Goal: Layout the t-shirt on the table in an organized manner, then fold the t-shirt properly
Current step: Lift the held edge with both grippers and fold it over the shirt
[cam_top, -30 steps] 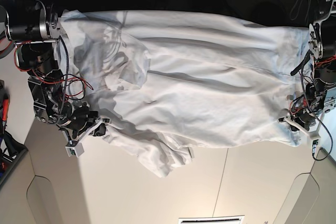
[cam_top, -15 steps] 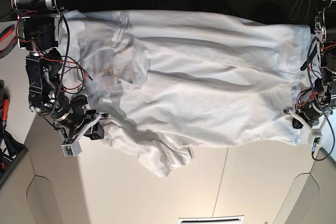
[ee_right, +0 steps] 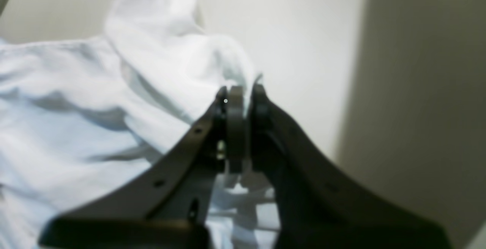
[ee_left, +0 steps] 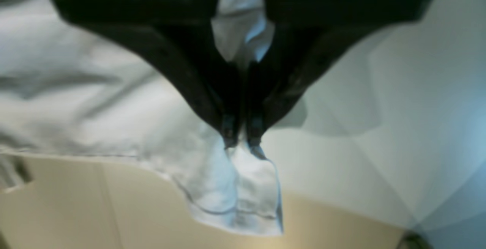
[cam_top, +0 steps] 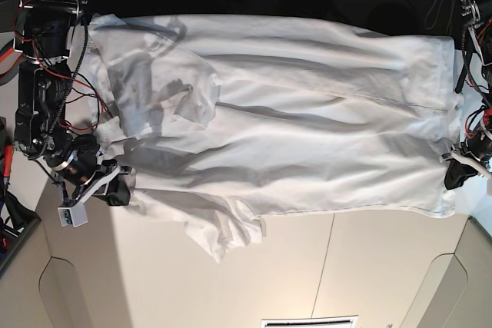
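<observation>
White cotton, soft and creased, lay stretched across the counter between the two tools. Over the last second both arms had moved mainly upward, raising the held parts of the shirt; layout looked nearly done, folding not begun. The left tool was clamped on a hemmed corner, the right tool on a bunched edge. One sleeve sagged, rumpled, toward the near side.

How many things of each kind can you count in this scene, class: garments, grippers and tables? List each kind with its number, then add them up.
Garments: 1, the t-shirt
Grippers: 2, the left gripper and the right gripper, each shut on the t-shirt
Tables: 1, the table
Total: 4
</observation>
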Controlling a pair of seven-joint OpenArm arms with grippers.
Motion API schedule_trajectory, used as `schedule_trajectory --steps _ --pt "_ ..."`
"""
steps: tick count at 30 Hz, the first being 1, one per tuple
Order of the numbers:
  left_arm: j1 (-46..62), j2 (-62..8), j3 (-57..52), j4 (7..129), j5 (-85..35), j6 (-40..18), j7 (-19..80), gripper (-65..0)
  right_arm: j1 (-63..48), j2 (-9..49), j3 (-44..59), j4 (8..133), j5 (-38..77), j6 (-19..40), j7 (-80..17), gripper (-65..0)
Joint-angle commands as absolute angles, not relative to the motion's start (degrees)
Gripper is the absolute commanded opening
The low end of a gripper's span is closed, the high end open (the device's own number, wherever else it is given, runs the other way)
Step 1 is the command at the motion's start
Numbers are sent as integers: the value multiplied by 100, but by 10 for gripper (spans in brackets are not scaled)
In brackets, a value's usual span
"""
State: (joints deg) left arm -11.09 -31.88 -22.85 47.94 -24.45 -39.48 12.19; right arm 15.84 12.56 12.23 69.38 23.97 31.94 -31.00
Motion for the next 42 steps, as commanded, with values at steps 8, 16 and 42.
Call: schedule_trajectory --steps 8,16,42 --pt "-344 -3334 -3291 5706 -3621 -4000 1584 -650 867 1337 1562 8536 2620 3247 -3304 -650" --pt "519 -3334 -3726 6504 -4580 -4000 2530 -650 -32 1334 1835 9649 2845 3238 -3756 -650" --pt "1446 -3037 -3903 7091 -5133 -4000 4160 -650 -1761 882 2928 9557 3846 3131 -4672 -500"
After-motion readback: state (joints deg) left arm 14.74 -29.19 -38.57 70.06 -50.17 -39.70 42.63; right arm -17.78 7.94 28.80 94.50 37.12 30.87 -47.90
